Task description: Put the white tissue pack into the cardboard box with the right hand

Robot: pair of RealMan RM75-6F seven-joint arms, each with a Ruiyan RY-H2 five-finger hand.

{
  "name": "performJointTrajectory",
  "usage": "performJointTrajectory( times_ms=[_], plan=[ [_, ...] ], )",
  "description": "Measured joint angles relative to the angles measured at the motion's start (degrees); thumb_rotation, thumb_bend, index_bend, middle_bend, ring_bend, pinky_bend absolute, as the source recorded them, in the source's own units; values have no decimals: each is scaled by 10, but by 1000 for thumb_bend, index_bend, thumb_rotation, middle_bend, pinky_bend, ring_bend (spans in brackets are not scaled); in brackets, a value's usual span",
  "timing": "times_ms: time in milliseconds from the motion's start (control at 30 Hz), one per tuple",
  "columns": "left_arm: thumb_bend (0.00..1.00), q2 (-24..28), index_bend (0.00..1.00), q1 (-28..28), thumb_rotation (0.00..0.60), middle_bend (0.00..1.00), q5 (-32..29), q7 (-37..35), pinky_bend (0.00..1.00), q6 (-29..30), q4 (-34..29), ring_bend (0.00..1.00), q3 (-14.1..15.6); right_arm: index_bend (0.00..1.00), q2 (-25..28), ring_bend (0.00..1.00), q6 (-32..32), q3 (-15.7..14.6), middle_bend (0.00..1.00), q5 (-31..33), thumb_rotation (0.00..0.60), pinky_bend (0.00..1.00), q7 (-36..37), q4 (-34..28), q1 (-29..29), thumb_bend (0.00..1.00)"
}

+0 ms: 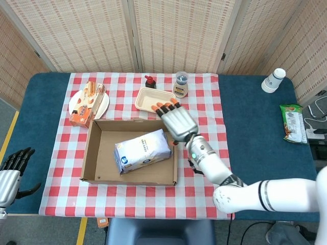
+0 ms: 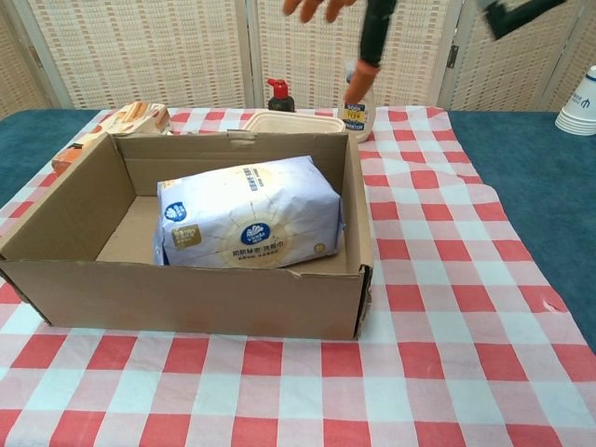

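Observation:
The white tissue pack (image 1: 142, 150) (image 2: 248, 215) lies flat on the floor of the cardboard box (image 1: 95, 158) (image 2: 186, 296), toward its right side. My right hand (image 1: 176, 120) hovers well above the box's right wall with its fingers spread and nothing in it; in the chest view only its fingers (image 2: 374, 37) show at the top edge. My left hand (image 1: 11, 173) hovers over the table's left end, fingers apart and empty.
Behind the box stand a beige tray (image 1: 155, 101), a dark bottle (image 1: 149, 81) and a jar (image 1: 180, 85). A plate with an orange snack box (image 1: 88, 103) sits at the back left. Paper cups (image 1: 273, 80) and a green packet (image 1: 293, 122) lie far right.

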Motion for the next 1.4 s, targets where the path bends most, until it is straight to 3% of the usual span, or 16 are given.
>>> performJointTrajectory(
  times_ms=[267,467,600,800,933,1167,1400],
  plan=[
    [197,-8,0,-4,600,0,-8,25,72,-10,-4,0,-1,0,133,0,86,-64,30,-109,600,0,14,-95,-126,0],
    [196,-13,0,-5,600,0,-14,37,72,-12,-2,0,-3,0,170,0,151,-115,30,-259,600,0,60,-106,-243,0],
    [197,-16,0,-5,600,0,-17,44,72,-11,-2,0,-4,0,178,0,197,-147,31,-373,600,0,123,-80,-339,0],
    [197,-22,0,-7,600,0,-23,56,72,-13,-1,0,-7,0,146,0,260,-171,31,-484,600,0,260,50,-459,0],
    [197,-26,0,-8,600,0,-26,63,72,-14,0,0,-8,0,95,0,302,-174,30,-538,600,0,343,164,-524,0],
    [196,-29,0,-8,600,0,-25,73,72,-13,-1,0,-8,0,-9,0,335,-162,30,-587,600,0,419,346,-605,0],
    [197,-27,0,-7,600,0,-21,69,72,-9,-2,0,-7,0,-83,0,337,-143,29,-606,600,0,463,448,-655,0]
  ],
)
